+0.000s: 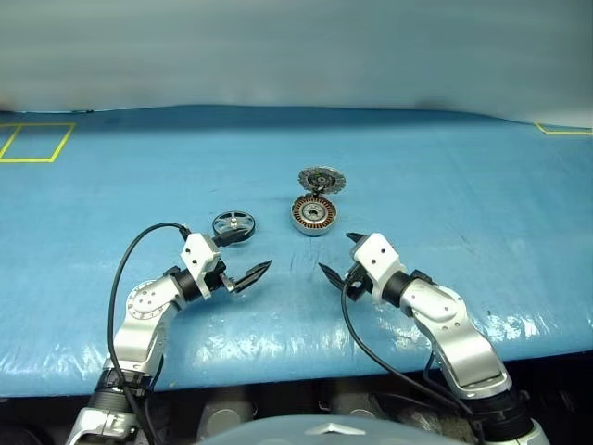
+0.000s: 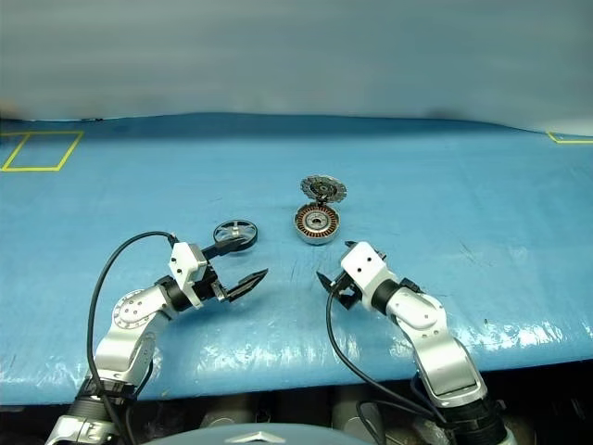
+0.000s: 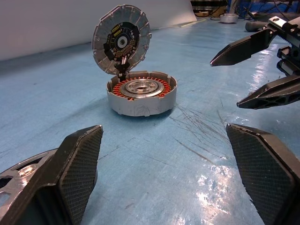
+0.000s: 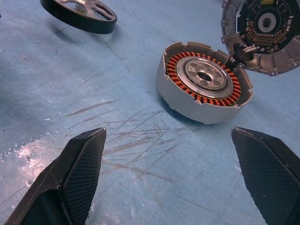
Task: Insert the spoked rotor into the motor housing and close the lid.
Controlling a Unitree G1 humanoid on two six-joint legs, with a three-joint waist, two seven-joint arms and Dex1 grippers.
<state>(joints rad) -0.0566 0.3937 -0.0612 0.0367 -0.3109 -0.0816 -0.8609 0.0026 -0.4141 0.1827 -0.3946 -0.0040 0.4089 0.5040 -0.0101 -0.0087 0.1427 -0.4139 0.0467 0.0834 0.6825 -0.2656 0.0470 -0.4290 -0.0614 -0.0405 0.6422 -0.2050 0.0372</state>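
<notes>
The motor housing (image 1: 313,215), a silver-grey round shell with copper windings, sits on the blue table mid-centre. Its lid (image 1: 321,180) stands tilted up at the housing's far edge, inner face with a dark circuit disc showing. The spoked rotor (image 1: 233,224), a dark ring with thin spokes, lies flat to the housing's left. My left gripper (image 1: 248,256) hovers open just in front of the rotor, empty. My right gripper (image 1: 337,253) hangs open in front of the housing, empty, facing the left one. In the right wrist view the housing (image 4: 204,79) and rotor (image 4: 79,14) lie beyond the fingers (image 4: 79,168).
The blue table cover (image 1: 445,213) is scratched in front of the housing (image 3: 140,93). Yellow tape squares (image 1: 37,142) mark the far left and far right corners. A grey wall rises behind the table. Glossy wrinkles run along the near edge.
</notes>
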